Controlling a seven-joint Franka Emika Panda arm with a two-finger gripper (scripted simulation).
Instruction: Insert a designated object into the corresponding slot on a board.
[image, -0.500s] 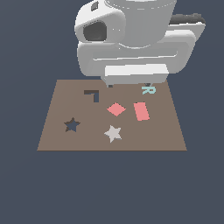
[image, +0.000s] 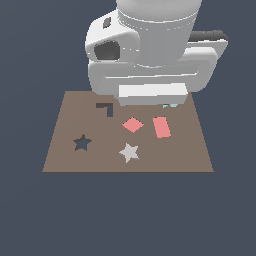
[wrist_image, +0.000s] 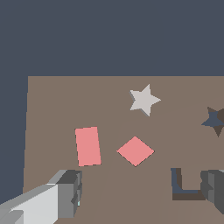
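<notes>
The pale grey-beige star (image: 129, 152) lies flat on the brown board (image: 190, 160), near its front edge; it also shows in the wrist view (wrist_image: 144, 99). The dark star-shaped slot (image: 82, 143) is at the exterior view's left of the star, and sits at the edge of the wrist view (wrist_image: 214, 120). My gripper (wrist_image: 142, 192) is open and empty, with its fingers (wrist_image: 70, 192) wide apart above the back part of the board, away from the star. In the exterior view the white hand (image: 152, 93) hides the fingers.
A pink diamond (image: 133, 125) and a pink rectangle (image: 161, 127) lie on the board between the hand and the star. A dark L-shaped cutout (image: 106, 108) is at the back left. A small teal piece (image: 170, 105) peeks out under the hand.
The arm has come lower and a little forward over the back of the board, now covering most of the teal piece. The objects on the board have not moved.
</notes>
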